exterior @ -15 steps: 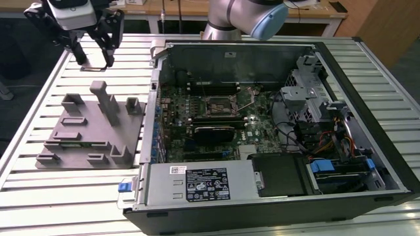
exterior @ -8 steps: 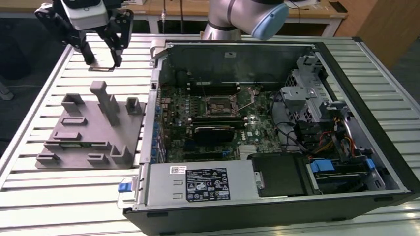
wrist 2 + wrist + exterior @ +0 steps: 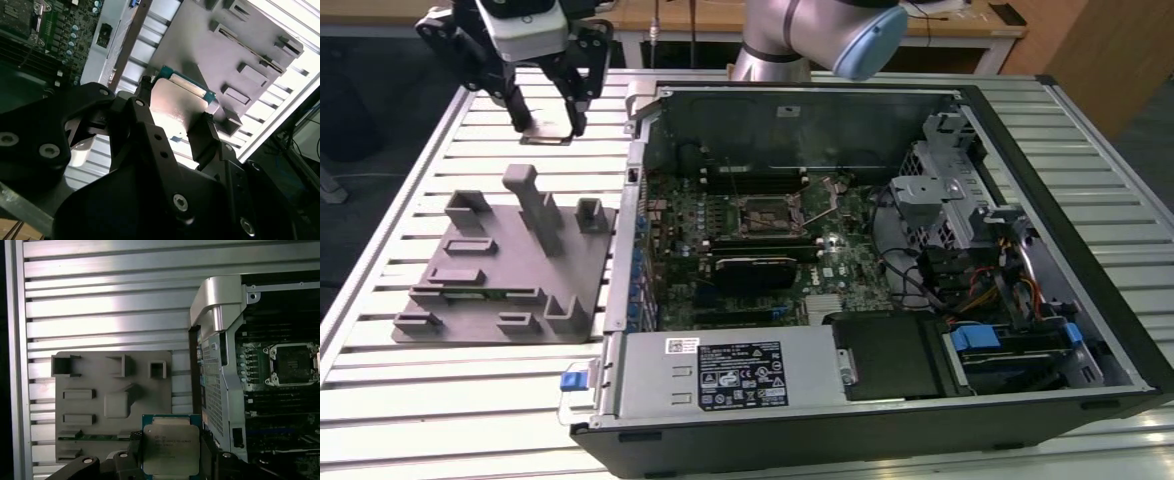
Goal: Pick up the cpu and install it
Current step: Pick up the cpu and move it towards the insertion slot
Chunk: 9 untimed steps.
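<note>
The cpu (image 3: 548, 135) is a flat silver square with a thin green rim. It hangs in the air above the slatted table at the exterior view's upper left, behind the grey fixture block (image 3: 507, 260). My gripper (image 3: 547, 126) is shut on it, one black finger on each of two opposite edges. Both wrist views show the cpu (image 3: 177, 102) (image 3: 170, 447) clamped between the fingers (image 3: 207, 132). The open motherboard socket (image 3: 767, 213) (image 3: 292, 364) lies inside the computer case, off to the exterior view's right of the chip.
The open computer case (image 3: 640, 110) has a raised metal side wall between the gripper and the motherboard. Drive cages and cables (image 3: 974, 260) fill its far side. The fixture block (image 3: 112, 405) carries upright posts (image 3: 534, 205). The arm's base (image 3: 781, 40) stands behind the case.
</note>
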Motion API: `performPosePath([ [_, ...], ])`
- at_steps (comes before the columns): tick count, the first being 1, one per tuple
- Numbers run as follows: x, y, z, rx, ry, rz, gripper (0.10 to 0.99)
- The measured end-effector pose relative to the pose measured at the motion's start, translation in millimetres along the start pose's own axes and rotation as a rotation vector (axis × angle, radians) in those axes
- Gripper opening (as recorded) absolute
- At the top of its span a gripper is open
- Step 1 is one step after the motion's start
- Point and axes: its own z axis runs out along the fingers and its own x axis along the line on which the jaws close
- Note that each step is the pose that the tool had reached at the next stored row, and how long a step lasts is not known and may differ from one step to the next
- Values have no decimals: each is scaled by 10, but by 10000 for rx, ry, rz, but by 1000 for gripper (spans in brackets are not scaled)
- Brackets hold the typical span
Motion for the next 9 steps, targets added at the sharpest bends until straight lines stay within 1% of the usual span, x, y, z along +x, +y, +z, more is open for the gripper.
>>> performPosePath([
  [9, -171, 13, -3, -1, 0, 0, 541],
])
